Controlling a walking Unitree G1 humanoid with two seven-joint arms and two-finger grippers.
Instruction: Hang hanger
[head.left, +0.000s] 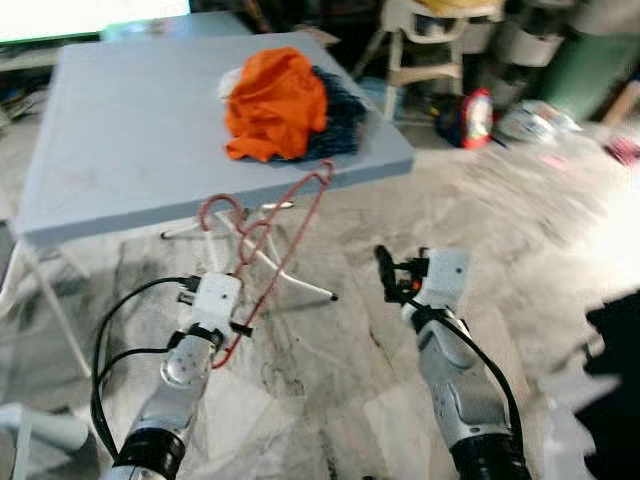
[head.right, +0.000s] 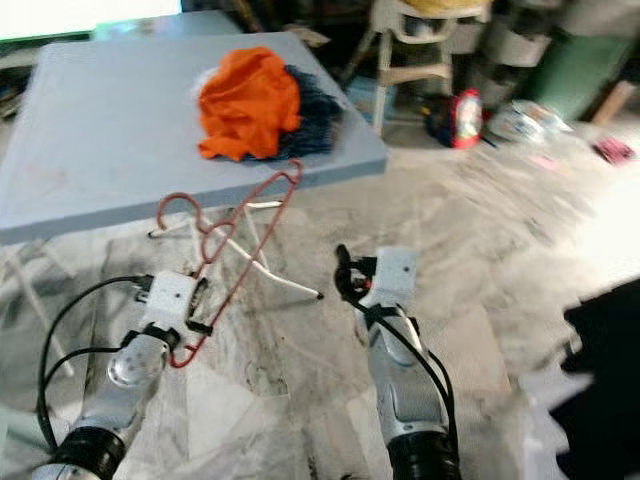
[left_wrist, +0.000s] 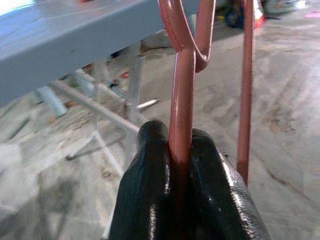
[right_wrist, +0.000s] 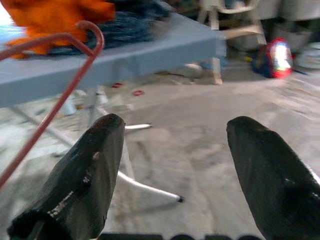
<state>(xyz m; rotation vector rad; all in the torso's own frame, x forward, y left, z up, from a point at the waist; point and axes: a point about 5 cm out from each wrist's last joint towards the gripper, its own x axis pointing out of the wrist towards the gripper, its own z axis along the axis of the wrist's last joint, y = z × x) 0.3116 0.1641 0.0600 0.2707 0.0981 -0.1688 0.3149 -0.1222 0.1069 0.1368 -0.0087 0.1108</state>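
Left gripper (head.left: 222, 302) clamped on a red wire hanger (head.left: 275, 235); right gripper (right_wrist: 170, 165) empty with its fingers apart.

The hanger was held up off the marble floor (head.left: 540, 250), in front of the near edge of the grey folding table (head.left: 120, 130), with its hook to the left and one rounded corner reaching just up to the table edge. In the left wrist view the two black fingers (left_wrist: 145, 195) were pressed together around the hanger's wire. The right gripper was raised to the right of the hanger, apart from it, touching nothing. On the table, toward its near right corner, lay an orange garment (head.left: 275, 105) on top of a dark blue one (head.left: 340, 115). A white chair (head.left: 430, 45) stood on the far right, and a red and white object (head.left: 478, 117) lay on the floor near it.
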